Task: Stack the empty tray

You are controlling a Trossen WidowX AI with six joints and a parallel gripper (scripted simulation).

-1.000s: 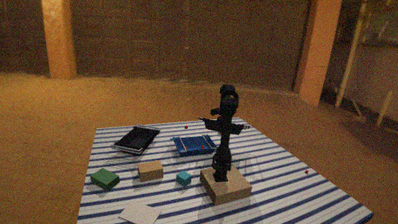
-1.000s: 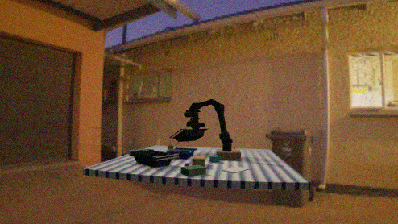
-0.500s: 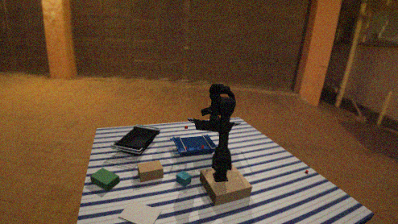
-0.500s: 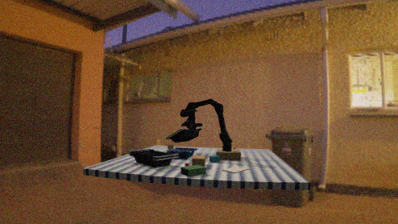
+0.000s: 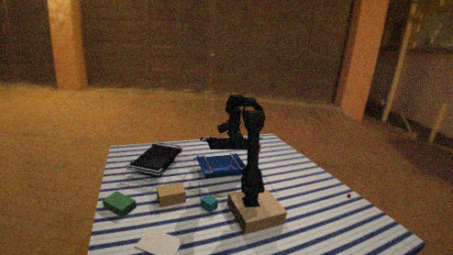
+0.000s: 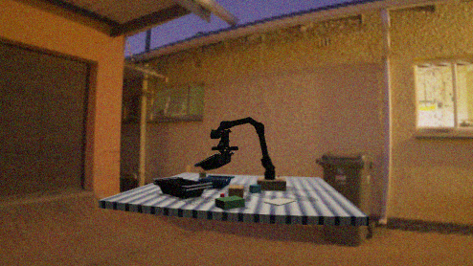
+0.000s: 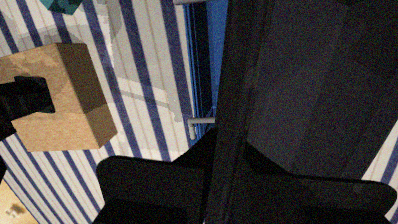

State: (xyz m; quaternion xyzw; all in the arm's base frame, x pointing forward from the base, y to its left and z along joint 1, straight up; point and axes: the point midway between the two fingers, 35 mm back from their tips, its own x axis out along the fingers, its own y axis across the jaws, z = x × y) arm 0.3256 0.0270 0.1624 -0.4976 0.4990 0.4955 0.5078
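The blue tray (image 5: pixel 224 173) (image 6: pixel 221 181) stands on the table, with small red blocks (image 5: pixel 230 167) visible in it. Its two wire bars (image 5: pixel 207 161) (image 5: pixel 237 160) run across its top, inward of its ends; one bar (image 7: pixel 202 120) also shows at the tray's edge in the wrist view. My gripper (image 5: pixel 236 137) (image 6: pixel 223 152) (image 7: pixel 220 134) is shut on the wall of an empty black tray (image 5: pixel 225 144) (image 6: pixel 213 162) (image 7: pixel 310 85). The black tray hangs in the air above the blue tray's area, clear of it, and looks tilted in the exterior view. It hides much of the blue tray in the wrist view.
Another black tray (image 5: pixel 157 159) (image 6: pixel 181 188) with wire bars stands left of the blue tray. A green block (image 5: pixel 119 204) (image 6: pixel 230 202), a tan block (image 5: pixel 171 194), a teal block (image 5: pixel 209 203) and a pale flat sheet (image 5: pixel 158 242) lie nearer. The arm stands on a wooden base (image 5: pixel 263 215).
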